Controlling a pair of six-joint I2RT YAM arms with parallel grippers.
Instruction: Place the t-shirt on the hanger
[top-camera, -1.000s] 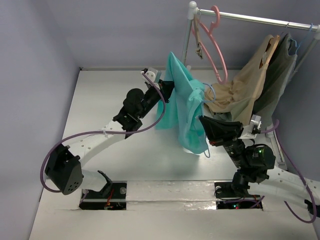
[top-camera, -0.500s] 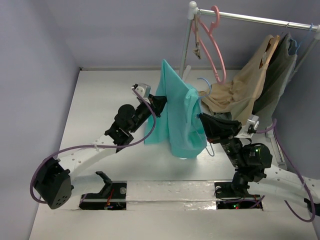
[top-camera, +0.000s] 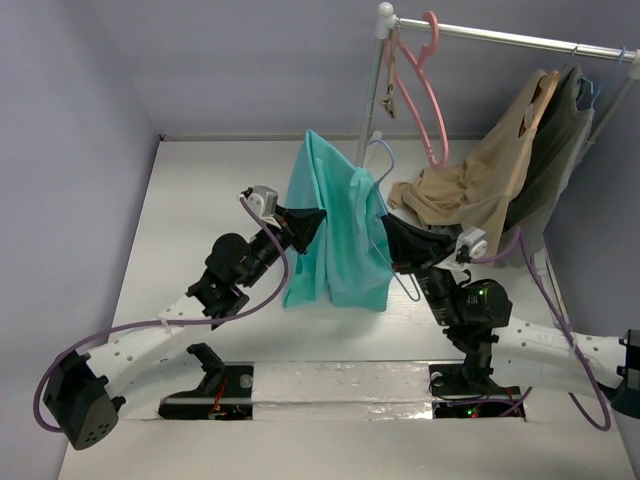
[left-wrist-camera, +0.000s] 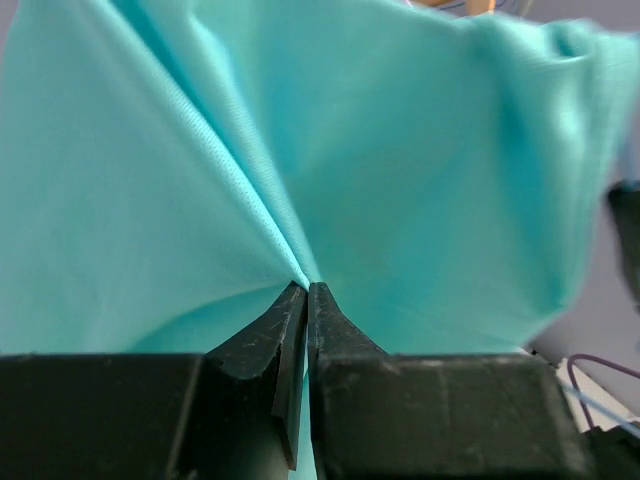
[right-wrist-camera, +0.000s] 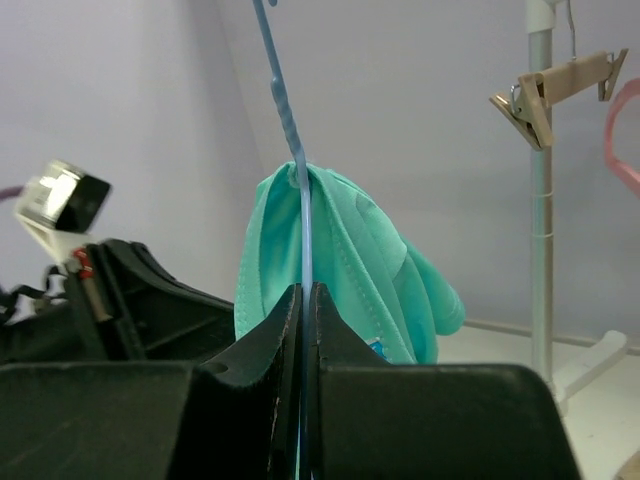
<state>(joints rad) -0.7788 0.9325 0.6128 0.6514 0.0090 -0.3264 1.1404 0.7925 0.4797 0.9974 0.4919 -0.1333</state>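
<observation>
The teal t-shirt (top-camera: 335, 230) hangs in the air over the middle of the table, draped over the thin light-blue hanger (top-camera: 378, 152), whose hook sticks up above it. My left gripper (top-camera: 312, 218) is shut on a fold of the t-shirt (left-wrist-camera: 300, 150) at its left side. My right gripper (top-camera: 392, 232) is shut on the hanger's thin blue bar (right-wrist-camera: 303, 240), with the t-shirt (right-wrist-camera: 340, 265) bunched over the hanger just beyond my fingertips. Part of the hanger is hidden under the fabric.
A clothes rail (top-camera: 520, 40) on a white post (top-camera: 378, 70) stands at the back right. It carries a pink hanger (top-camera: 425, 85), a tan garment (top-camera: 480, 175) and a dark grey-green garment (top-camera: 560, 140). A clip hanger (right-wrist-camera: 555, 85) hangs by the post.
Both arms have moved left, the left one also toward the near side, carrying the t-shirt and hanger away from the rail. The t-shirt now hangs further left.
</observation>
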